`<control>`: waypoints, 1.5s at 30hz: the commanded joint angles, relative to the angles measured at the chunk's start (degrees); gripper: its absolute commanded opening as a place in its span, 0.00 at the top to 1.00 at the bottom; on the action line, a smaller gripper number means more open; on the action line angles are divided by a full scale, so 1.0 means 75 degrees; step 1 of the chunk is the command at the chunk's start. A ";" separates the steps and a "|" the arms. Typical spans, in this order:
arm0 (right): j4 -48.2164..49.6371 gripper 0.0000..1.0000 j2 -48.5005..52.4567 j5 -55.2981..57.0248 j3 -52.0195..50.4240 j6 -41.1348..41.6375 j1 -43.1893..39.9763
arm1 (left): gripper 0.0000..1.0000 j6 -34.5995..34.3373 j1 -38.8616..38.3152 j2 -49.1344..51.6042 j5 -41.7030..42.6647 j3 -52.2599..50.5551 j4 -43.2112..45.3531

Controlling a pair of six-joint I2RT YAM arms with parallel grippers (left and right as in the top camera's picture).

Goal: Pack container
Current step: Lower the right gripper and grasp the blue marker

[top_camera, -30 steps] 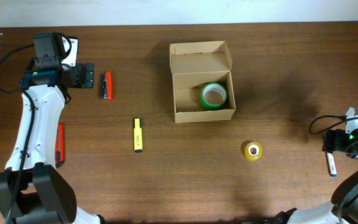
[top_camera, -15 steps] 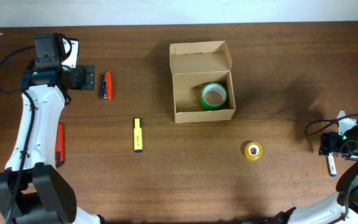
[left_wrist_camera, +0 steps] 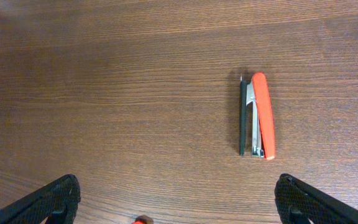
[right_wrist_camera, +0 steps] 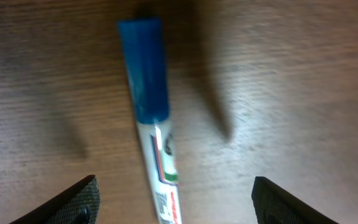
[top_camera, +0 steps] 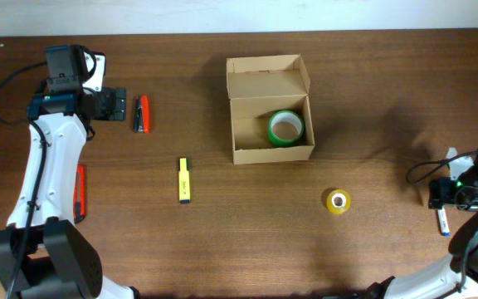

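Observation:
The container (top_camera: 270, 148), a tan cardboard box with its flap lid (top_camera: 268, 76) open at the back, stands at the table's middle back. A green tape roll (top_camera: 286, 127) lies inside it. A yellow tape roll (top_camera: 337, 201) lies in front of it to the right. My right gripper (top_camera: 438, 196) is open at the far right, low over a white marker with a blue cap (right_wrist_camera: 146, 74), which lies between its jaws (right_wrist_camera: 176, 202). My left gripper (top_camera: 117, 103) is open and empty at the far left, beside an orange stapler (left_wrist_camera: 258, 115).
A yellow highlighter (top_camera: 184, 180) lies left of the box's front. A red tool (top_camera: 80, 193) lies by my left arm near the left edge. The stapler also shows from above (top_camera: 143, 114). A black cable trails from the right wrist.
My right gripper has shifted a little left and toward the front, over the marker. The left arm and the objects have not moved.

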 commanded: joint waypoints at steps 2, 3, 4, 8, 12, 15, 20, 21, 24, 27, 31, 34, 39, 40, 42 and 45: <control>0.0023 0.21 0.0350 0.0064 -0.0061 -0.0076 0.0391 | 0.00 0.0114 0.0026 0.0073 -0.0055 0.0140 -0.0017; 0.0026 0.21 0.0431 0.0067 -0.0061 -0.0076 0.0472 | 0.00 0.0114 0.0026 0.0073 -0.0055 0.0140 -0.0032; 0.0026 0.21 0.0495 0.0064 -0.0061 -0.0076 0.0539 | 0.00 0.0114 0.0026 0.0073 -0.0055 0.0140 -0.0050; 0.0017 0.21 0.0778 0.0099 -0.0061 0.0023 0.0682 | 0.00 0.0114 0.0026 0.0073 -0.0055 0.0140 -0.0204; 0.0026 0.21 0.0866 0.0102 -0.0061 0.0122 0.0662 | 0.00 0.0114 0.0026 0.0073 -0.0055 0.0140 -0.0321; 0.0032 0.25 0.0866 0.0093 -0.0061 0.0122 0.0662 | 0.00 0.0114 0.0026 0.0073 -0.0055 0.0140 -0.0323; 0.0111 0.25 0.0866 -0.0268 -0.0058 0.0216 0.0583 | 0.01 0.0114 0.0026 0.0073 -0.0055 0.0140 -0.0323; 0.0111 0.25 0.0866 -0.0283 -0.0058 0.0236 0.0539 | 0.00 0.0114 0.0026 0.0073 -0.0055 0.0140 -0.0323; 0.0111 0.24 0.0863 -0.0303 -0.0047 0.0323 0.0332 | 0.00 0.0114 0.0026 0.0073 -0.0055 0.0140 -0.0326; 0.0108 0.24 0.0863 -0.0376 -0.0044 0.0321 0.0111 | 0.00 0.0114 0.0026 0.0073 -0.0052 0.0140 -0.0326; 0.0163 0.25 0.0863 -0.0402 -0.0044 0.0321 0.0003 | 0.00 0.0111 0.0026 0.0073 -0.0050 0.0140 -0.0326; 0.0213 0.26 0.0863 -0.0396 -0.0044 0.0315 0.0003 | 0.00 0.0111 0.0026 0.0073 -0.0050 0.0140 -0.0326; 0.0283 0.29 0.0863 -0.0338 -0.0044 0.0291 -0.0067 | 0.00 0.0111 0.0026 0.0073 -0.0026 0.0140 -0.0344; 0.0286 0.30 0.0863 -0.0341 -0.0044 0.0291 -0.0108 | 0.00 0.0111 0.0026 0.0073 -0.0029 0.0140 -0.0350; 0.0312 0.32 0.0863 -0.0338 -0.0044 0.0291 -0.0248 | 0.01 0.0111 0.0026 0.0073 -0.0029 0.0140 -0.0358; 0.0335 0.39 0.0863 -0.0338 -0.0044 0.0294 -0.0393 | 0.00 0.0111 0.0026 0.0073 -0.0029 0.0140 -0.0358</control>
